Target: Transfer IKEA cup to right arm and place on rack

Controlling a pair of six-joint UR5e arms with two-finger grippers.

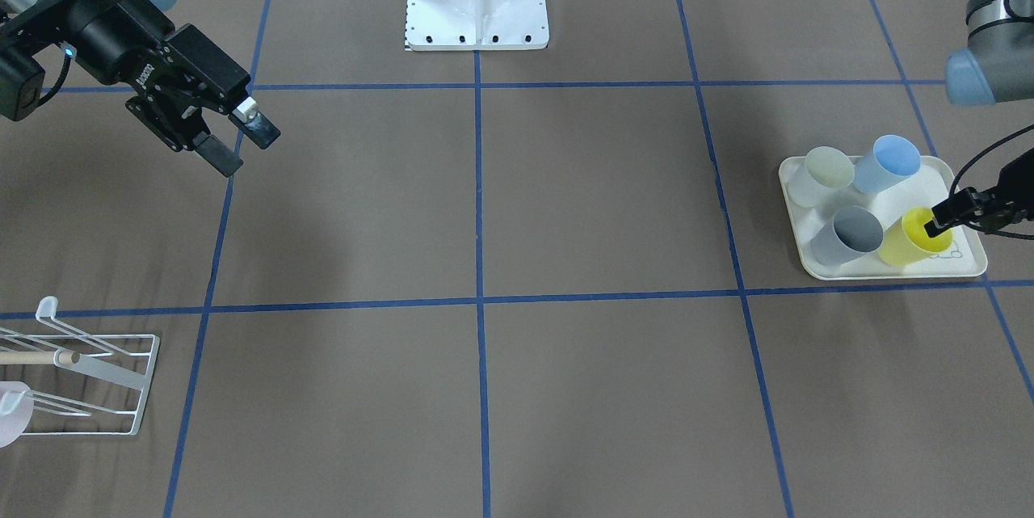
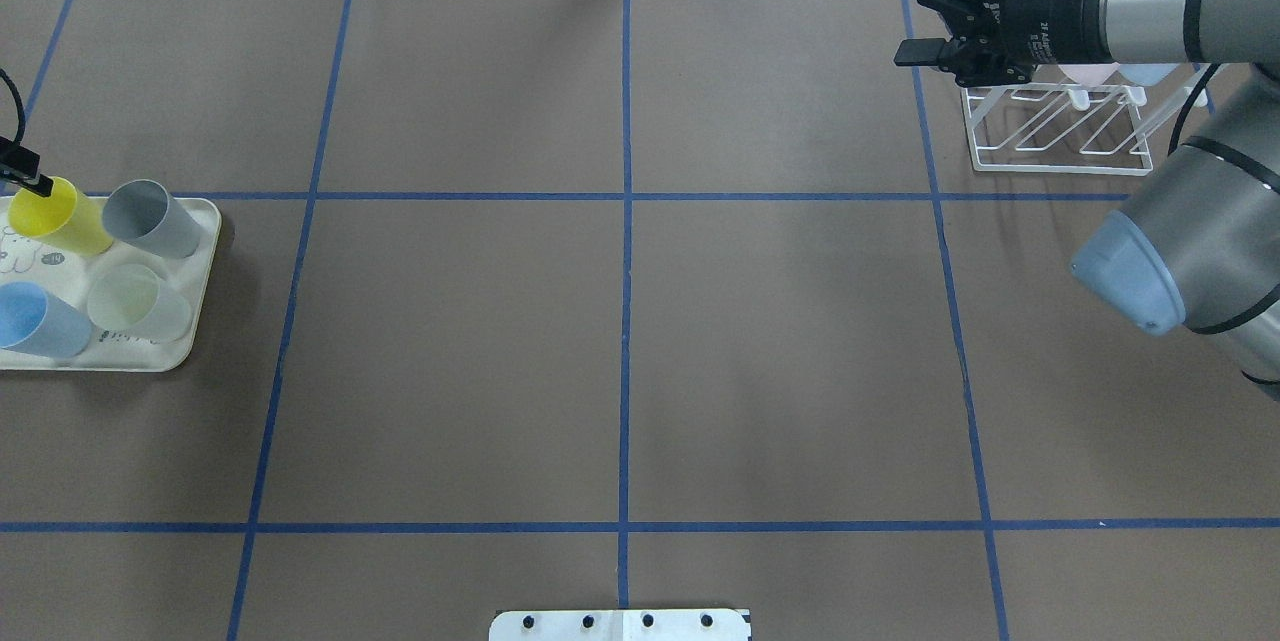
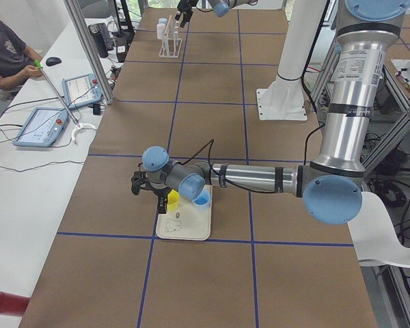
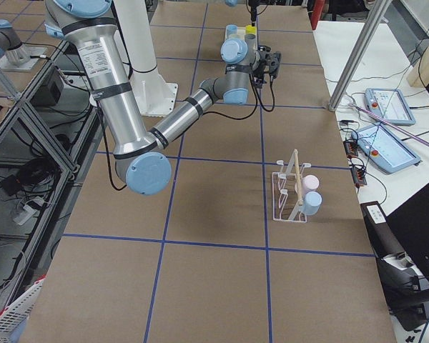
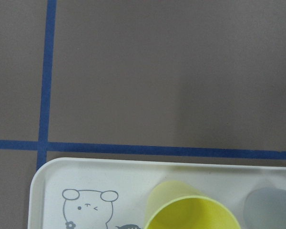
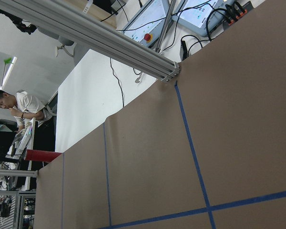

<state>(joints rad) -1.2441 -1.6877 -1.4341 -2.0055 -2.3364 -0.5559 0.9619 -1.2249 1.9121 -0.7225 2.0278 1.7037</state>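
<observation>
A yellow cup (image 1: 903, 245) (image 2: 68, 218) (image 5: 186, 210) stands on the cream bear-print tray (image 1: 808, 263) (image 2: 195, 336) with grey (image 1: 848, 235), blue (image 1: 884, 162) and pale green (image 1: 824, 174) cups. My left gripper (image 1: 943, 217) (image 2: 28, 173) is at the yellow cup's rim, one finger over its mouth. I cannot tell whether it pinches the wall. The right arm's gripper (image 1: 244, 145) (image 2: 888, 13) hangs open and empty above the table, near the white wire rack (image 1: 121, 372) (image 2: 1060, 136) (image 4: 289, 193).
A pink cup (image 4: 311, 182) and a light blue cup (image 4: 312, 203) hang on the rack. The white base mount (image 1: 477, 1) stands at mid-table. A person (image 3: 7, 58) sits beside the table with control pendants (image 3: 44, 126).
</observation>
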